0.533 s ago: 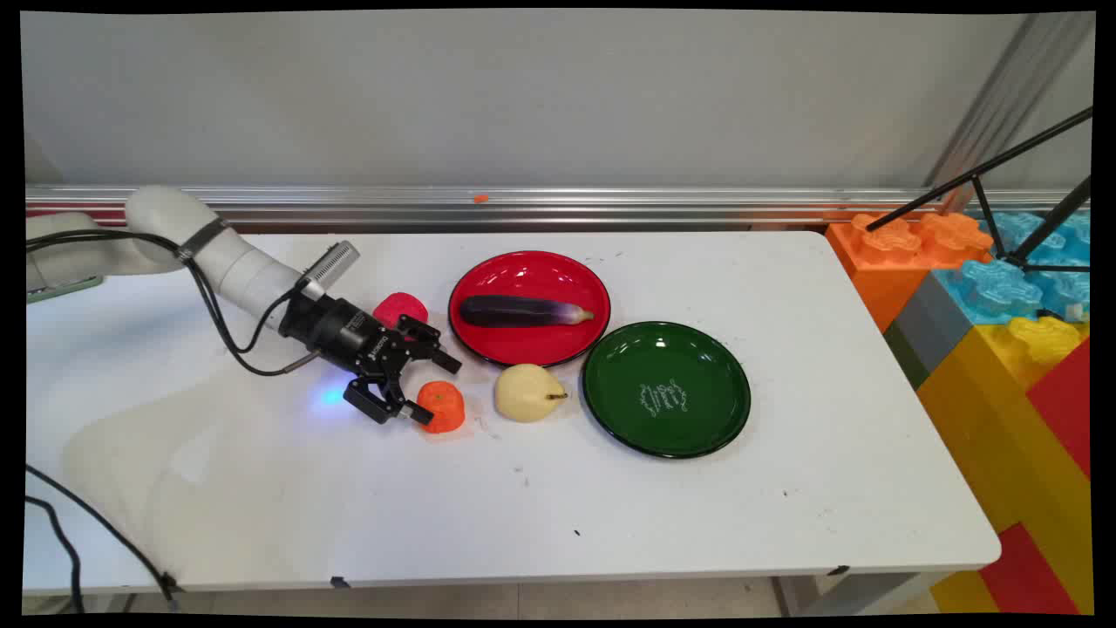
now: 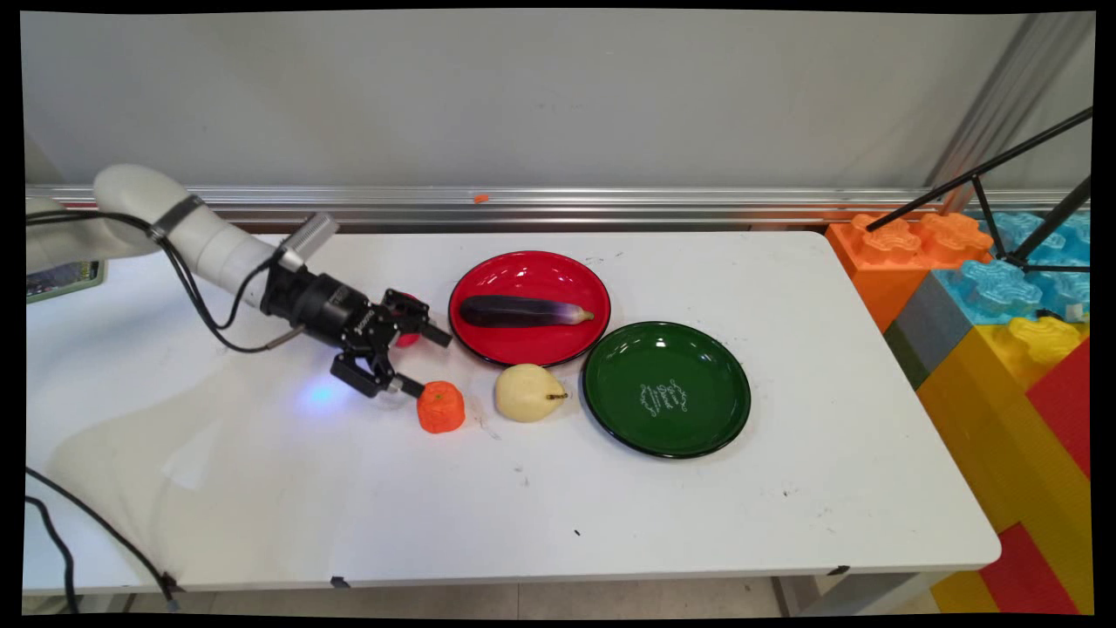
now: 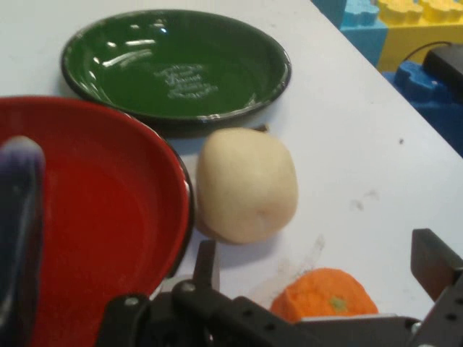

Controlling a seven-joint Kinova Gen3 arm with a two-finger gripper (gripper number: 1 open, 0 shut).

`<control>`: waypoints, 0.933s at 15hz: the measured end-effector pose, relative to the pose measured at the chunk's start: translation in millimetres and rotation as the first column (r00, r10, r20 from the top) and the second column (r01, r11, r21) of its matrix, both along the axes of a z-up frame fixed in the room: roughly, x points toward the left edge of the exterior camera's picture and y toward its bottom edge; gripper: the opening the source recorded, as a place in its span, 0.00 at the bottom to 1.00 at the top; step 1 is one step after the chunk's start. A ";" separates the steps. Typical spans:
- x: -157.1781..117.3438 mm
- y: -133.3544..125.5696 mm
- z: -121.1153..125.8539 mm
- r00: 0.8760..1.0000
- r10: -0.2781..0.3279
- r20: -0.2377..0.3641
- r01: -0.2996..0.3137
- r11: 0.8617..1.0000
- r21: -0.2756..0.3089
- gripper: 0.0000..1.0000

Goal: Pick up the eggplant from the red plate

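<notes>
Drawn back up and leftward since the earlier frame, the gripper is noted with fingers apart and empty, just off the orange, which is seen resting on the table beside the pear, near the red plate.

Orange fruit upright on table, beside pale pear.

White table before a grey wall, toy-brick stack at right
</notes>
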State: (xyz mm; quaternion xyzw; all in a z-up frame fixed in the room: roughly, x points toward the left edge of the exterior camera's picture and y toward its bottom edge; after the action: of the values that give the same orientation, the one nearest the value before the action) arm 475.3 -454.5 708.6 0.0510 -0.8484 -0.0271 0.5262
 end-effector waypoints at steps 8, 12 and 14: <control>-2.6 -34.1 25.2 0.998 0.057 -0.032 -0.059 0.997 -0.042 1.00; -9.4 -58.1 26.4 0.996 0.086 -0.036 -0.089 0.994 -0.063 1.00; -12.9 -68.2 24.5 0.995 0.097 -0.034 -0.099 0.993 -0.071 1.00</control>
State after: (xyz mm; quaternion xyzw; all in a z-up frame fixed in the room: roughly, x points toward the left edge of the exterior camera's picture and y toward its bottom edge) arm 462.4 -522.7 733.1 0.0730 -0.8372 0.0290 0.5412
